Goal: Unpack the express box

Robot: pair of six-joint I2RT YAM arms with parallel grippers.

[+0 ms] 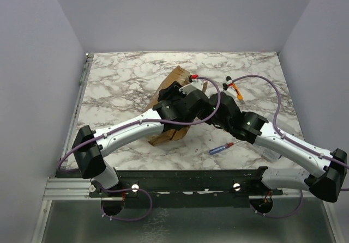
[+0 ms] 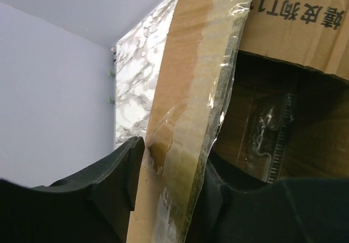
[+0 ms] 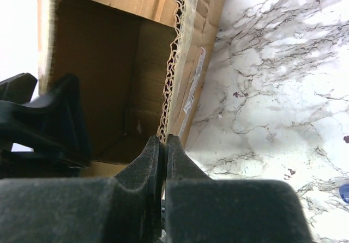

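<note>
On the marble table (image 1: 120, 85), your left gripper (image 2: 174, 161) is closing on a taped flap (image 2: 185, 90) of the express box (image 1: 174, 75); your right gripper (image 3: 164, 145) is squeezed shut on its edge.

The box (image 1: 175, 77) is brown cardboard, a darker brown inside, with black printed characters (image 2: 305, 11) on one flap and glossy clear tape (image 2: 202, 90) down another. The worktop (image 1: 120, 85) is white with grey marble veining. The fingers (image 2: 109, 183) are matt black. The arms (image 1: 131, 129) are white and black, with purple cables (image 1: 277, 104). A screwdriver (image 1: 221, 149) is blue with a red end. Another small tool (image 1: 238, 92) is orange.
</note>
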